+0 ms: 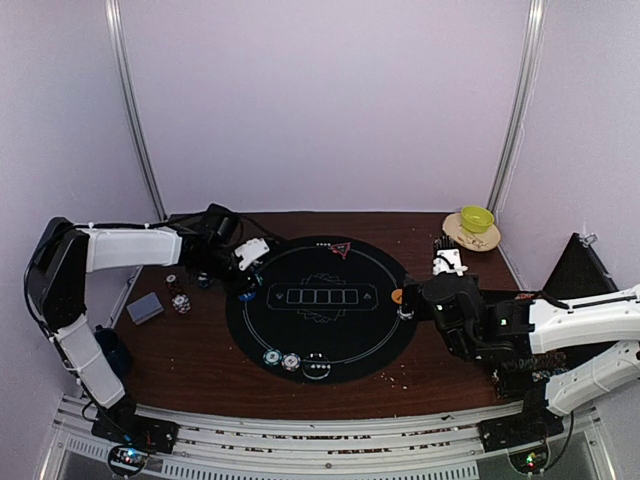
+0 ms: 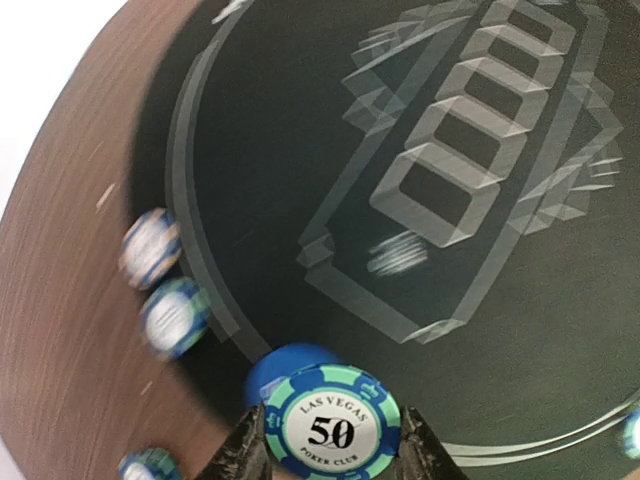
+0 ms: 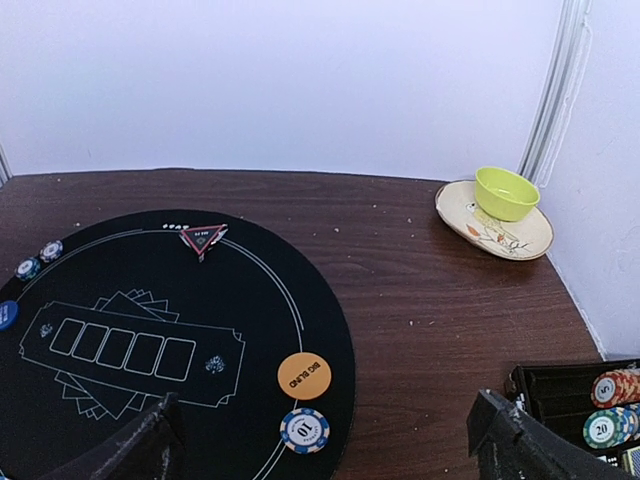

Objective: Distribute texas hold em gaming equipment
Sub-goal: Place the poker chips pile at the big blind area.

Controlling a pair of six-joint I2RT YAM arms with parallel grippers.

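50 chip (image 2: 332,428) tight btw L fingers (image 2: 243,455); R fingers (image 3: 520,440) wide apart, 10 chip (image 3: 305,430) ahead

table (image 1: 200,360): dark wood | black round mat (image 1: 350,340) centre | plate (image 3: 500,238) far right | card deck (image 1: 145,307) left

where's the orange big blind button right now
In the right wrist view the orange button lies at the right edge of the black mat, just beyond the 10 chip.
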